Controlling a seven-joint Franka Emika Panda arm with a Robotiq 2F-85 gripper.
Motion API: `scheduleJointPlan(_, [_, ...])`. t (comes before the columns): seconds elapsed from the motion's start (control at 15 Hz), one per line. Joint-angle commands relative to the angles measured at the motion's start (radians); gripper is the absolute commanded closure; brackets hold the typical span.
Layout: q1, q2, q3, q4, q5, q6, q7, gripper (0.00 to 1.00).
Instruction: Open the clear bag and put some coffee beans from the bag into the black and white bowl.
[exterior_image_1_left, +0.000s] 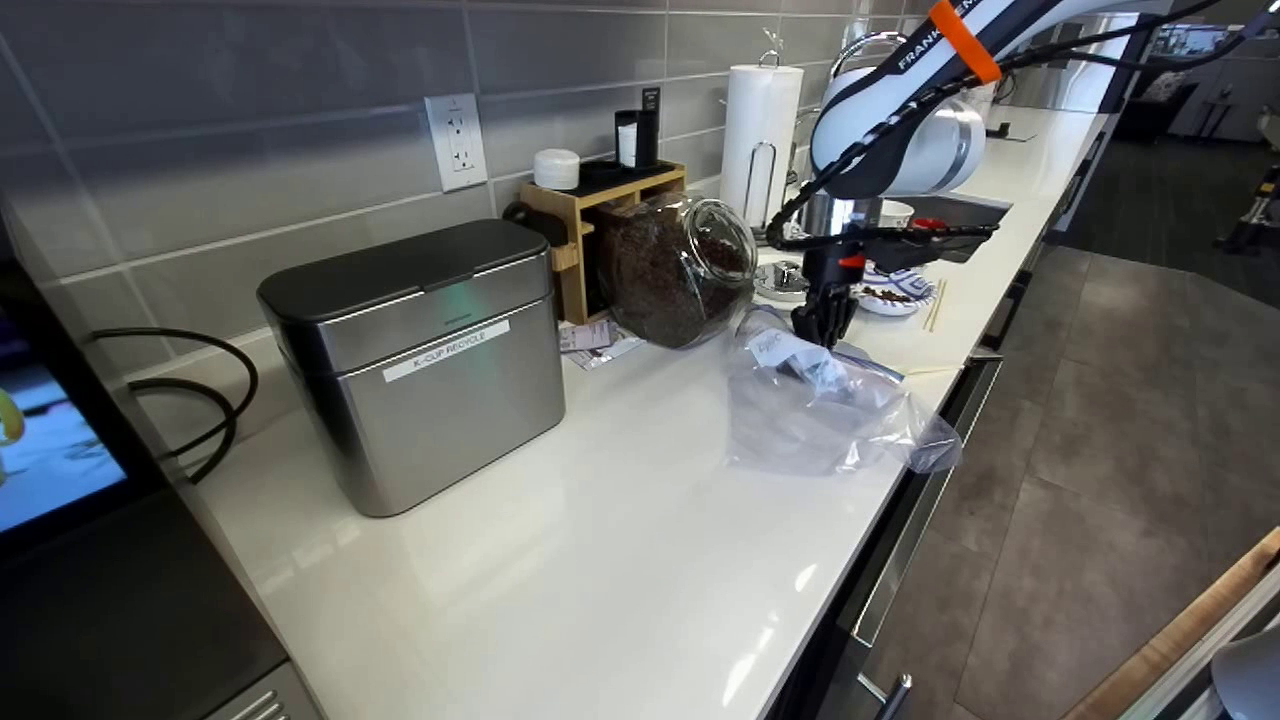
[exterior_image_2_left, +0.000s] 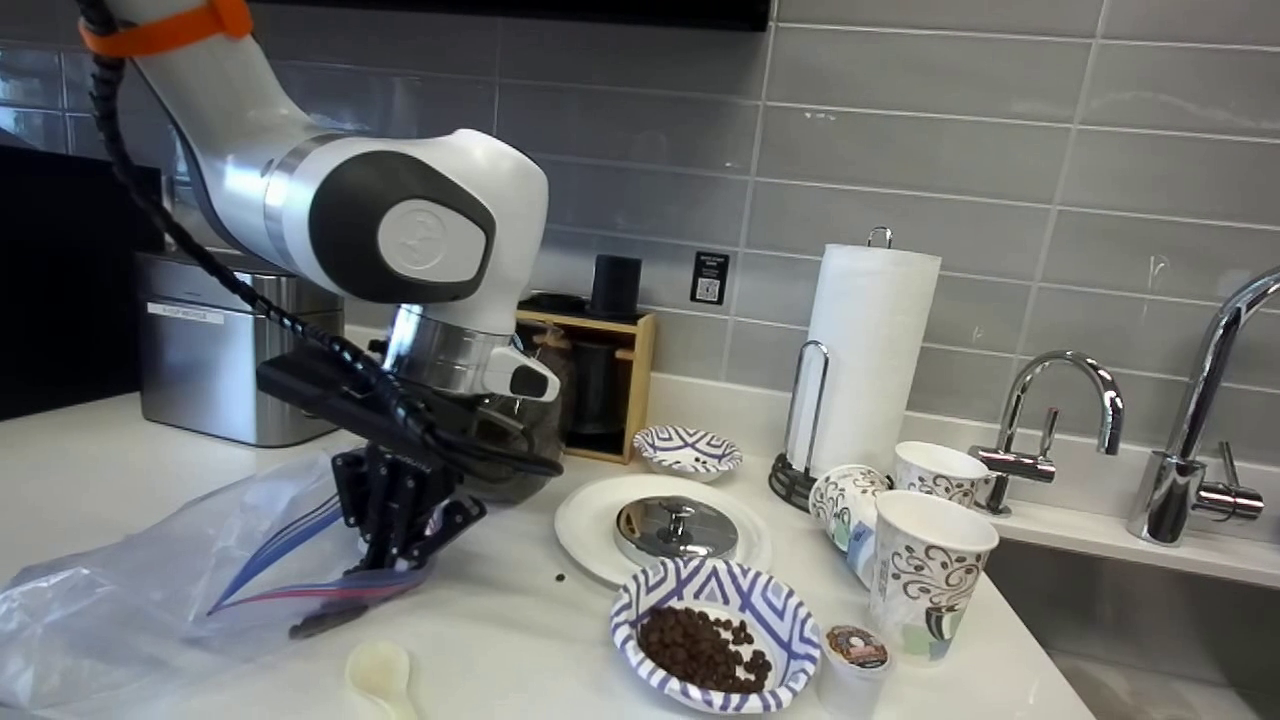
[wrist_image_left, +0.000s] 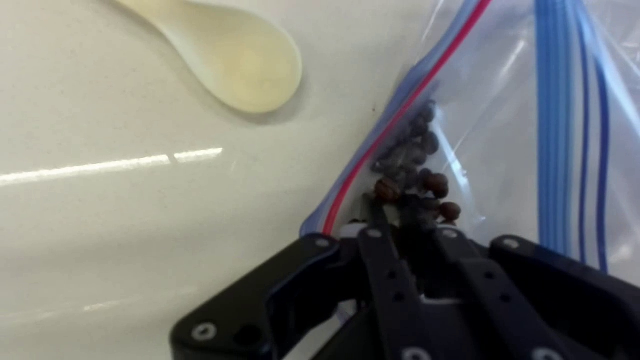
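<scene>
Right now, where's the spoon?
The spoon lies on the counter, upper left in the wrist view, left of and apart from the clear bag.

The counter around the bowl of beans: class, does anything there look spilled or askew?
In an exterior view, a dark speck, perhaps a stray bean, lies loose on the counter, outside the bowl. A patterned paper cup tilts, while the cup in front stands upright.

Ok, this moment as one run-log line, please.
gripper: inside clear bag among bagged beans, jaws close together, grip unclear; clear bag: mouth open; front patterned bowl: holds other beans; spoon: on counter
</scene>
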Motion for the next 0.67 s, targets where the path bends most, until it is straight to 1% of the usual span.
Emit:
scheduleJointPlan(0.0, [0.013,0.016,-0.005,-0.007,-0.018,0.016,0.039,0.96])
scheduleJointPlan(0.07, [0.01,0.016,-0.004,-0.003,-0.01,0.01,0.038,1.0])
scheduleJointPlan(0.4, [-0.009,0.0,-0.001,0.012,0.033,-0.016,0.016,0.99])
scheduleJointPlan(0.6, [-0.029,-0.021,0.005,0.018,0.088,-0.042,-0.013,0.99])
